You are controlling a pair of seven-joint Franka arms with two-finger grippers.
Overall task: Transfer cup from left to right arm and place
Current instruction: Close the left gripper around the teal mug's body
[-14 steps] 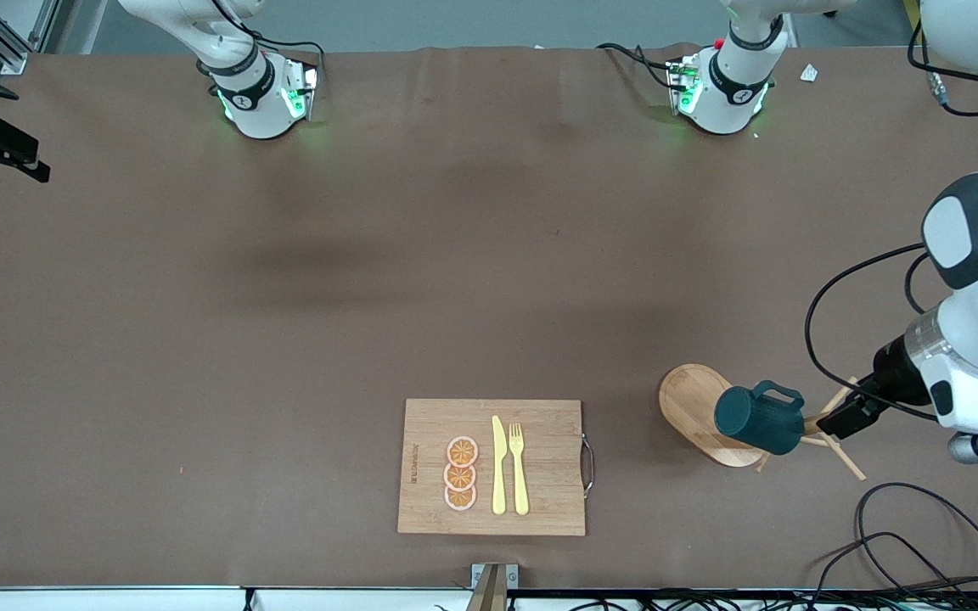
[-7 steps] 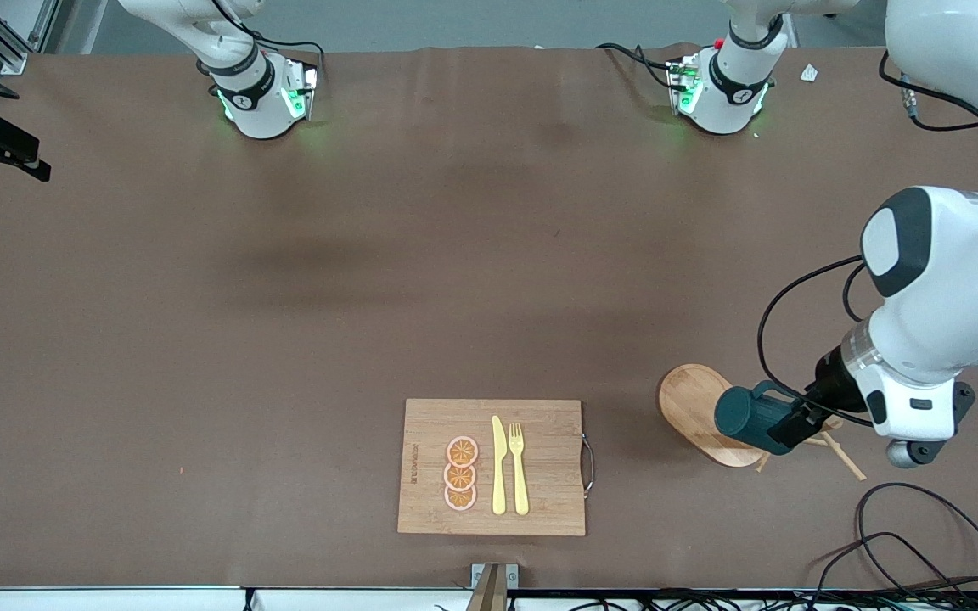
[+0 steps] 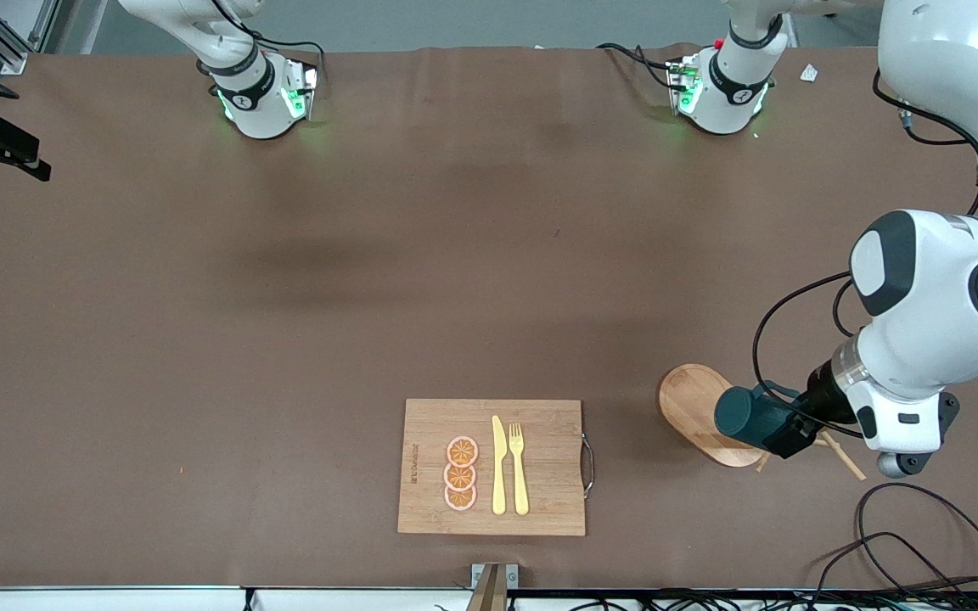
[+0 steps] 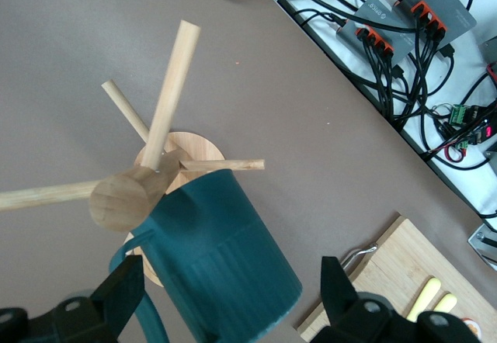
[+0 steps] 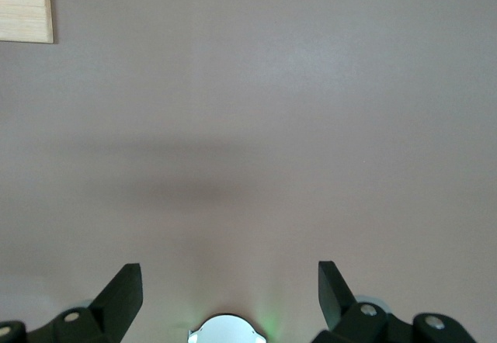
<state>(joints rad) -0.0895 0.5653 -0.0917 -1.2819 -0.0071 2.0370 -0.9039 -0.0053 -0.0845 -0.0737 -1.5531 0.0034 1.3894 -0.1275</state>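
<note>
The cup hangs with its mouth over a peg of a wooden mug tree, whose oval base stands on the counter near the edge closest to the front camera, toward the left arm's end. The step in hand looks like the first pick: the left gripper is at the cup, and in the left wrist view its fingers stand wide apart on either side of the ribbed teal body, not yet gripping anything. The next move, as I judge it, calls for closing squarely on the body and then drawing the cup along the peg, not straight up, so it slips free without tipping the tree. The right gripper waits up over bare counter near the edge where the bases stand, fingers spread and empty. A cutting board with a yellow knife, a fork and orange slices lies at the middle of the edge nearest the front camera. The cup's handle is largely cut off in the left wrist view, its inside is turned away, and whether either finger touches the ribbed side cannot be made out.
</note>
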